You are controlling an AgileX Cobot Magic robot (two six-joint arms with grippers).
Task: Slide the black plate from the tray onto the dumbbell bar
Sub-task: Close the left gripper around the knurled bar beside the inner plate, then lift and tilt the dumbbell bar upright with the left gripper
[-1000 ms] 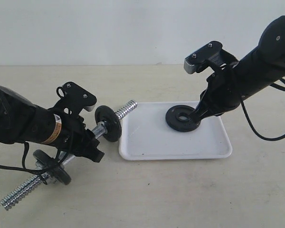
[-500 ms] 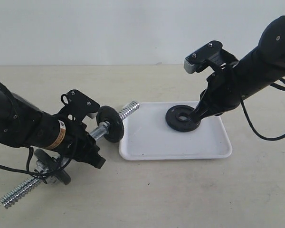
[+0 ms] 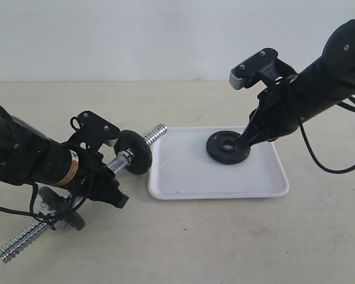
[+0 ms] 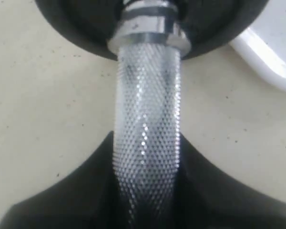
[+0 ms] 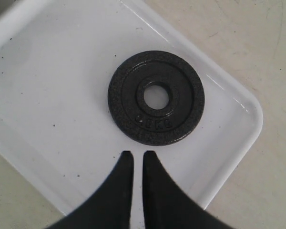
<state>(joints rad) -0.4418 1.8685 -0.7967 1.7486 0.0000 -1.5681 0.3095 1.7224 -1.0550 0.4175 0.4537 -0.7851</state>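
Observation:
The black plate (image 3: 228, 148) lies flat in the white tray (image 3: 189, 177), toward its far right part. My right gripper (image 3: 246, 141) is shut and empty, its tips just off the plate's rim. In the right wrist view the black plate (image 5: 128, 95) lies just beyond the right gripper (image 5: 137, 155). My left gripper (image 3: 109, 173) is shut on the knurled middle of the dumbbell bar (image 3: 155, 135), which slants up toward the tray's left edge. Close up, the bar (image 4: 148, 109) runs between the jaws of the left gripper (image 4: 148, 143).
Two other black discs sit on the bar: one (image 3: 134, 151) near the tray-side end, one (image 3: 62, 208) near the low end resting on the beige table. The tray corner (image 4: 276, 62) shows past the upper disc (image 4: 214, 24).
My left gripper has closed on the bar and shifted it a little left, away from the tray. The right arm and the plate in the tray have stayed put.

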